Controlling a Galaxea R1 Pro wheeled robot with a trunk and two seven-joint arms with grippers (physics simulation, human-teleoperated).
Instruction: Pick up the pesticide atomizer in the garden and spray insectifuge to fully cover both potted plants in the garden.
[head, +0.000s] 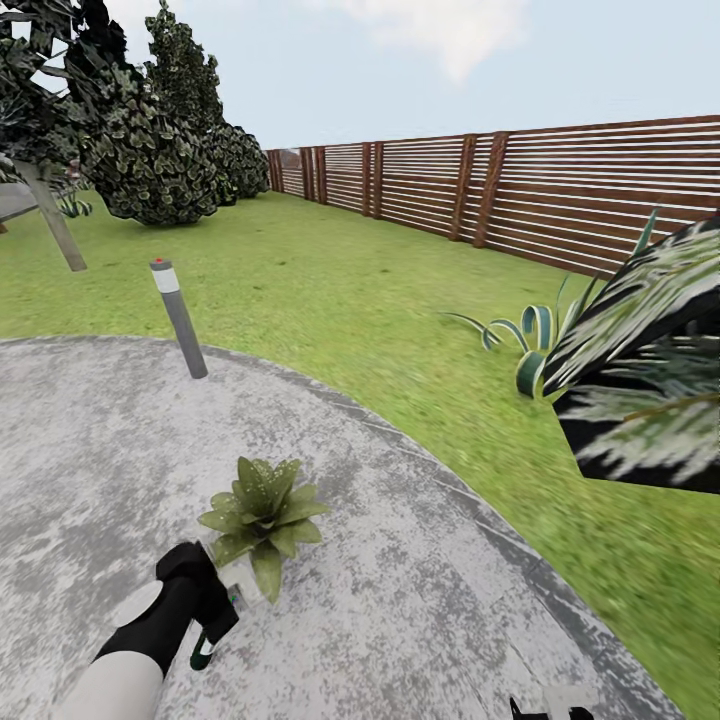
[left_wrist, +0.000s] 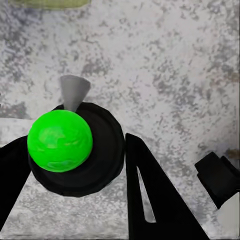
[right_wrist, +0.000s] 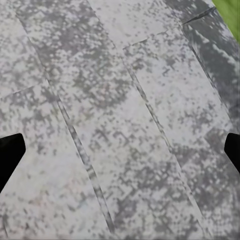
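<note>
The mottled grey paved circle (head: 420, 590) carries one potted plant (head: 263, 515), which stands directly on the stone just past the left gripper (head: 212, 622) fingertips. A short grey bollard light (head: 179, 318) rises at the paving's far rim, well beyond the plant. Green lawn (head: 330, 290) wraps the circle. Under the right gripper's spread fingers (right_wrist: 10, 155) lies bare paving (right_wrist: 120, 125), with grass (right_wrist: 231, 11) at one corner
</note>
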